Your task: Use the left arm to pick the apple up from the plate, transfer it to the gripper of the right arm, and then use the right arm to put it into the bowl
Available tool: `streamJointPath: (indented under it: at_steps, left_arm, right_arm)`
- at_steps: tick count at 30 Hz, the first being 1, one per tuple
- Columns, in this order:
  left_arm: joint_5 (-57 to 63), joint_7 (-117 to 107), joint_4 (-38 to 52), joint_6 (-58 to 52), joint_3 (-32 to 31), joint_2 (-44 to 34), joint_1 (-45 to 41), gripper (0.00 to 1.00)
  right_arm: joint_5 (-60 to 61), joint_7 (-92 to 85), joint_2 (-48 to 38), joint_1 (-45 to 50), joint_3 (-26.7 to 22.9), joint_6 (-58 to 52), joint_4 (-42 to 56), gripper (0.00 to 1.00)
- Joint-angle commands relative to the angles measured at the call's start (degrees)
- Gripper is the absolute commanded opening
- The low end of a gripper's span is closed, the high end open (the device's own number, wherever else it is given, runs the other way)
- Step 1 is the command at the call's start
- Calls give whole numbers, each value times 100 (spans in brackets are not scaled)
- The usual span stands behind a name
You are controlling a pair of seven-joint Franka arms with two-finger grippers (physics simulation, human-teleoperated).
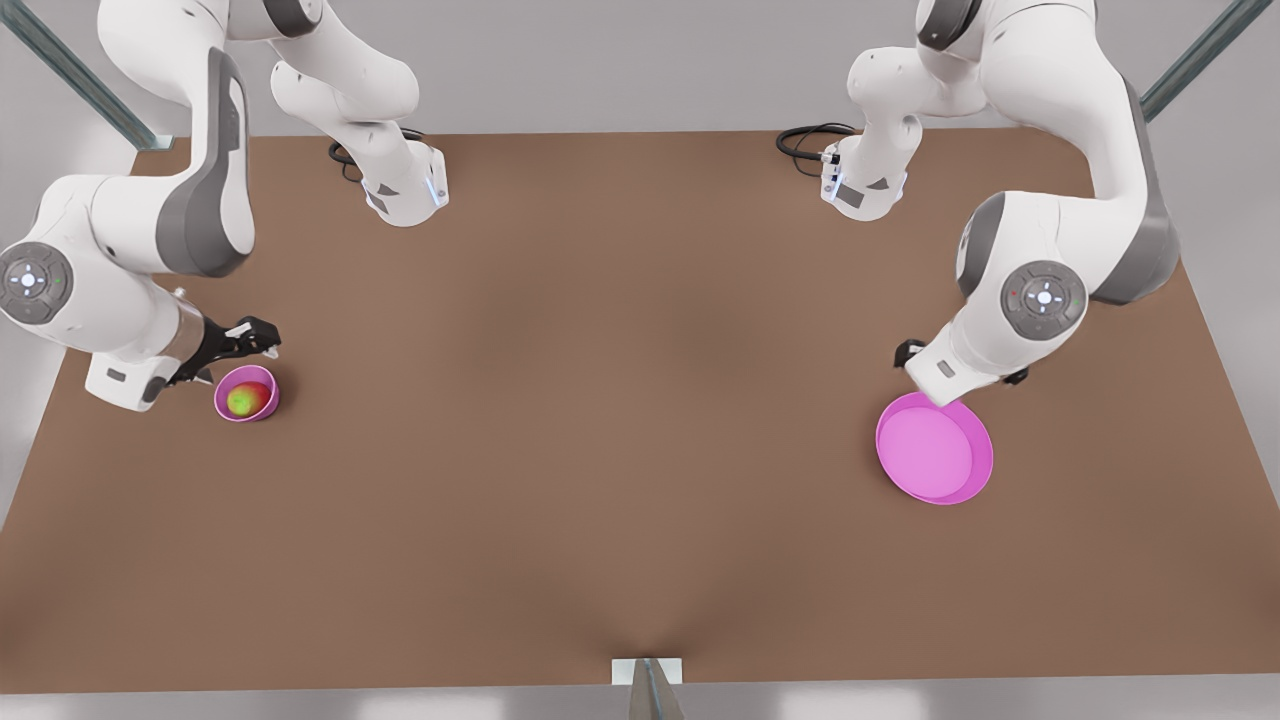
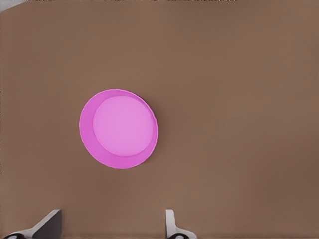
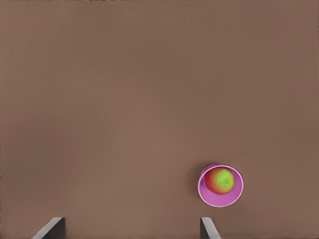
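Note:
The red apple with its yellow-green patch (image 1: 243, 399) (image 3: 220, 180) lies inside the small deep pink bowl (image 1: 264, 410) (image 3: 235, 197) at the front view's left. My right gripper (image 1: 252, 336) (image 3: 132, 230) hovers just behind the bowl, open and empty. At the front view's right sits the wide shallow pink plate (image 1: 935, 447) (image 2: 118, 128), with nothing on it. My left gripper (image 2: 112, 228) hangs above the plate's far edge, under the arm's hand (image 1: 958, 366), open and empty.
The brown table (image 1: 620, 420) spreads wide between bowl and plate. Black cables (image 1: 808, 141) coil by the arm bases at the back. A small white bracket (image 1: 648, 671) sits at the table's front edge.

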Motion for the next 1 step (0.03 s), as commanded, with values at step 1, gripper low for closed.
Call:
streamJointPath:
  at_steps: [1]
  left_arm:
    - [99, -16, 22, -183, -9, -37, -11, 100]
  right_arm:
    - [50, 1514, -6, -3, -5, -51, 11, 100]
